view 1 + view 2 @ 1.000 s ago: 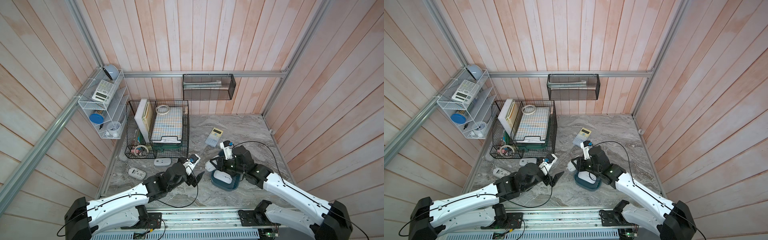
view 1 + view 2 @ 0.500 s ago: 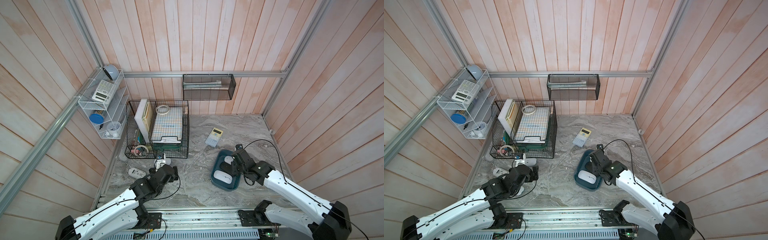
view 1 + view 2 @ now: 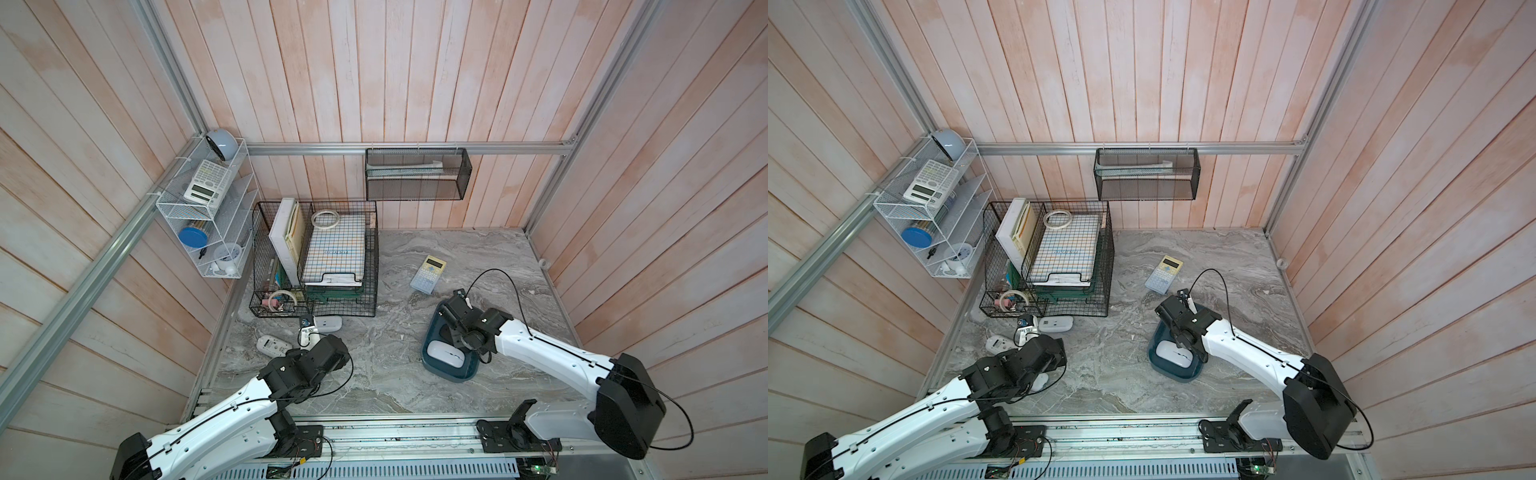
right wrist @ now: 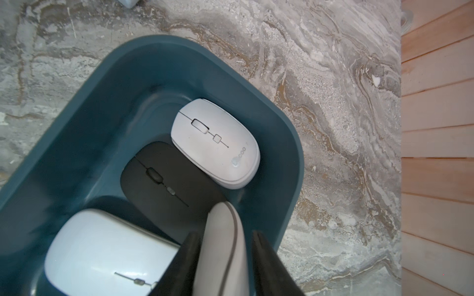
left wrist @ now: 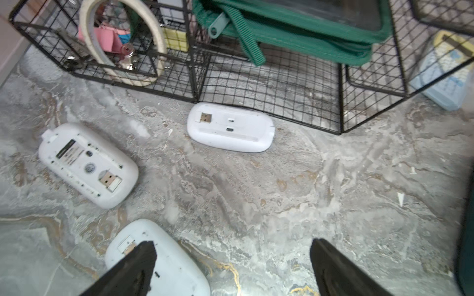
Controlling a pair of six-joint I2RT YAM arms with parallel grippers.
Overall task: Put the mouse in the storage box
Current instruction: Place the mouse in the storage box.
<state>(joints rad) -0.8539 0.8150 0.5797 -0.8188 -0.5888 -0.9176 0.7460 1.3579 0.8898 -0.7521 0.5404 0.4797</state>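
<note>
The mouse in hand (image 4: pixel 220 256) stands on its edge between the fingers of the right gripper (image 4: pixel 224 232), directly above the storage box (image 3: pixel 452 375), which sits at about 4 o'clock on the table in both top views. One finger lies against the mouse and a thin dark line shows beside the other, so I cannot tell whether the jaws are clamped on it or letting go. Its long axis runs out along the fingers. Its far tip hangs over the black mouse (image 4: pixel 166 184), which lies in the tub with a white mouse (image 4: pixel 215 143) and a pale mouse (image 4: pixel 102 251). The box runs roughly 1 to 7 o'clock, so a straight release should land the mouse inside, probably on the black one (little bare floor shows beneath it).

The left gripper (image 5: pixel 232 244) is spread wide and empty at 8 o'clock, above an upturned mouse (image 5: pixel 164 266). A second upturned mouse (image 5: pixel 87 164) lies near, and a third upturned mouse (image 5: pixel 230 128) sits just beside the wire-grid basket (image 5: pixel 256 84). For those the left arm is plainly the nearer
</note>
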